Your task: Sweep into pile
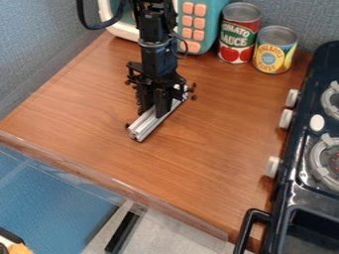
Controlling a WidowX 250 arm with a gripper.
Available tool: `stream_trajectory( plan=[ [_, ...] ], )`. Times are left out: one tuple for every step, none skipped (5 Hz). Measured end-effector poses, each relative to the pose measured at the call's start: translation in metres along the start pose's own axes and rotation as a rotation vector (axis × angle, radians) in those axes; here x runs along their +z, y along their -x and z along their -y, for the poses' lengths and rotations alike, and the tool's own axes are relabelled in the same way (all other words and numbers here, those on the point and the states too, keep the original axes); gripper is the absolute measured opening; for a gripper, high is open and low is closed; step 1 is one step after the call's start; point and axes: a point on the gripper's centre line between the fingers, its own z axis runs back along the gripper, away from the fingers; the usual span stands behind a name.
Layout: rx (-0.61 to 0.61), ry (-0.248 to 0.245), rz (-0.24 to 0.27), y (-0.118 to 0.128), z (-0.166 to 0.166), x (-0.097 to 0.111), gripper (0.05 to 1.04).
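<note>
Silver bar (149, 124) lies under black gripper (153, 111)

Seen from the camera view, the arm (155, 47) comes down from the top edge, and its gripper hangs low over the upper left part of the wooden tabletop (205, 134). The silver bar runs slantwise beneath it, one end toward the lower left, the other toward the upper right, its middle partly hidden. Whether the claw is pinching the bar or only standing over it, the view does not let one tell. A small dark speck (127, 125) sits beside the bar's lower end, and another (194, 97) is near its upper end; whether these are loose pieces or bits of hardware cannot be told.

Behind the arm stands a teal and white toy (208, 22) with coral buttons. Just to its right are two upright cans: a red and green one (239, 37), then a yellow and blue one (274, 52), slightly nearer the camera. A black toy stove (301, 163) fills the right side, with pale knobs along its left edge, grey burner rings and a black handle (248, 225) at the front.
</note>
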Motion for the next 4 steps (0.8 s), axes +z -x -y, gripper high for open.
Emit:
stream_trajectory(
  plan=[
    [0.004, 0.005, -0.003, 0.001, 0.001, 0.000, 0.338],
    [0.001, 0.024, 0.005, 0.002, 0.005, 0.000, 0.338],
    [-0.016, 0.058, -0.010, 0.005, 0.016, 0.002, 0.338],
    [-0.031, 0.085, 0.004, 0.002, 0.032, 0.008, 0.338]
  ],
)
